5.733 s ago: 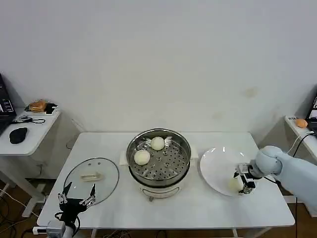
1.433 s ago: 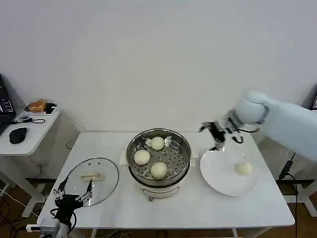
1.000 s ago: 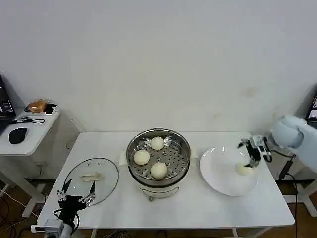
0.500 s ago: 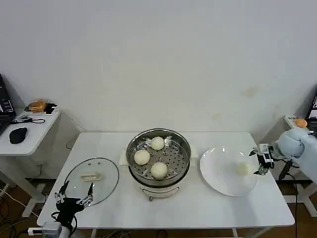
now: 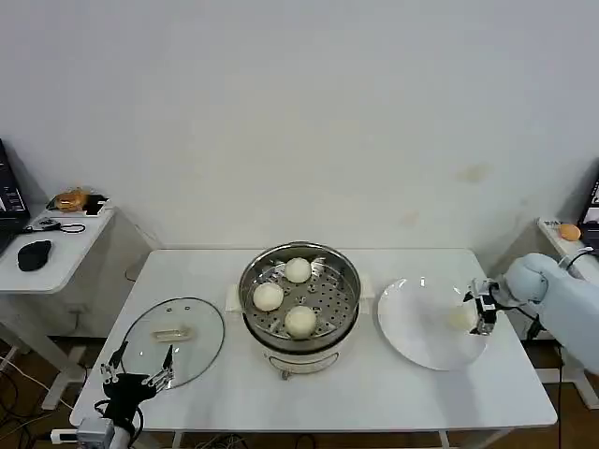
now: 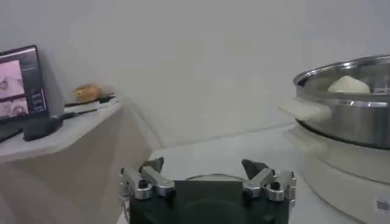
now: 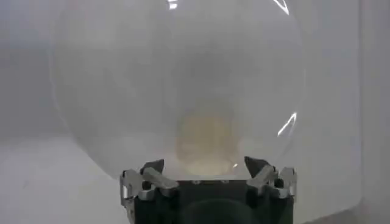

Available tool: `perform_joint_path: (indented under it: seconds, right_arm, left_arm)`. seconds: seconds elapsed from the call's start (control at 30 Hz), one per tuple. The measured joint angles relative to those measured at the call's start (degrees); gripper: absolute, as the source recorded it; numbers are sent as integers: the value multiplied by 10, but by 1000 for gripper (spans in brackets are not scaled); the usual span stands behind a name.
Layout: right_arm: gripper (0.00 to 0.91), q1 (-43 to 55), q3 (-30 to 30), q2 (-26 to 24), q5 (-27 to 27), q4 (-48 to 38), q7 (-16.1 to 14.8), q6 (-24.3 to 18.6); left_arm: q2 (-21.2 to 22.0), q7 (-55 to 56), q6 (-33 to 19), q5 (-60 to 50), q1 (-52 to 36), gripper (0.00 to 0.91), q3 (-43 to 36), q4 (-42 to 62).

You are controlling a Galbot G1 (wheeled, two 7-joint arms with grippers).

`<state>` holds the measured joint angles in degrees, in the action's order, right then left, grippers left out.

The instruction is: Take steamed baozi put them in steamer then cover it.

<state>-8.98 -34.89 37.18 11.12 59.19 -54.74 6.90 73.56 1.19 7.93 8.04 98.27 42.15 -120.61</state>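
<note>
Right hand (image 5: 478, 312), fingers spread wide, low at the right edge of the desk (image 5: 374, 393), its tips flanking the last steamed baozi (image 5: 460, 317), which lies on the right part of the white plate (image 5: 412, 323). From the right wrist the bun (image 7: 207, 141) sits just ahead of the open fingers (image 7: 149, 176), not yet gripped. Three other baozi (image 5: 299, 320) rest on the perforated tray of the steamer (image 5: 299, 297) at mid-desk. The cover (image 5: 173, 340) lies flat near the front left corner, just behind the left hand (image 5: 138, 371), which hangs idle and open. Handling, by judgement: the bun is light, soft and easily dented (its smooth skin may slip); take it across its widest girth, closing gently. The glass cover is rigid and breakable; take it by its pale bar handle (image 5: 169, 333).
</note>
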Motion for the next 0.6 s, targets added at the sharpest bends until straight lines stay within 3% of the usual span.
perform_joint_path:
  seconds: [0.07, 0.23, 0.37, 0.6]
  right_arm:
    - [766, -1, 2, 5, 3, -5, 0, 2]
    - [746, -3, 4, 16, 10, -16, -1, 11]
    - [655, -3, 5, 17, 11, -18, -5, 18]
    - [645, 4, 2, 14, 8, -16, -15, 29]
  left_arm:
    - [0, 0, 0, 0, -1, 907, 0, 0]
    - [1, 0, 0, 0, -2, 907, 0, 1]
    - [1, 0, 0, 0, -2, 907, 0, 1]
    - [3, 1, 0, 0, 0, 907, 0, -2]
